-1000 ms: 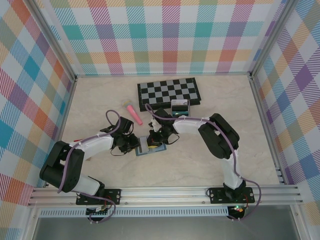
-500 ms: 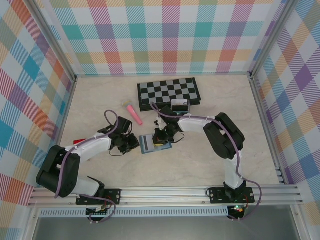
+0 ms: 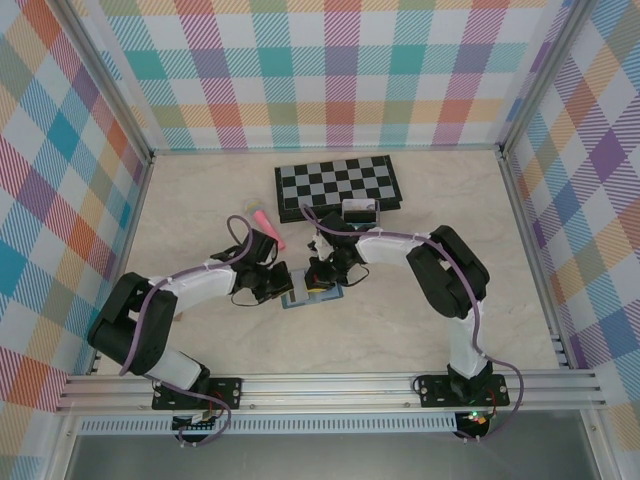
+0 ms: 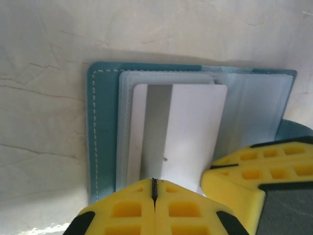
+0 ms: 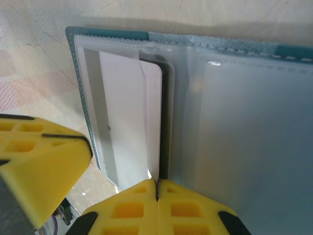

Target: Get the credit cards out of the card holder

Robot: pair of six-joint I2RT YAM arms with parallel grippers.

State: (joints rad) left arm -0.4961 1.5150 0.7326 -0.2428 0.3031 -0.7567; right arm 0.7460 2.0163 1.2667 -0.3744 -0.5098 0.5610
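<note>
Blue-grey card holder (image 4: pixel 103 137): lay open on table (image 4: pixel 44 122), between both arms.
White credit card (image 4: pixel 190 127): sat in pocket, near edge at fingertips.
Left gripper (image 4: pixel 154 182): clenched at card edge, likely for pull-out; grip unconfirmed.
Right gripper (image 5: pixel 157 186): clenched, pressed on holder, probably as hold-down.

left arm (image 3: pixel 195 288) low, stretched forward and to its right, elbow bent | left gripper (image 4: pixel 154 188) yellow fingers pressed together, thin seam between them | right arm (image 3: pixel 440 268) folded sharply at elbow, forearm reaching to its left | right gripper (image 5: pixel 157 188) fingers likewise closed flush | both grippers' tips just beside each other, mid-workspace
</note>
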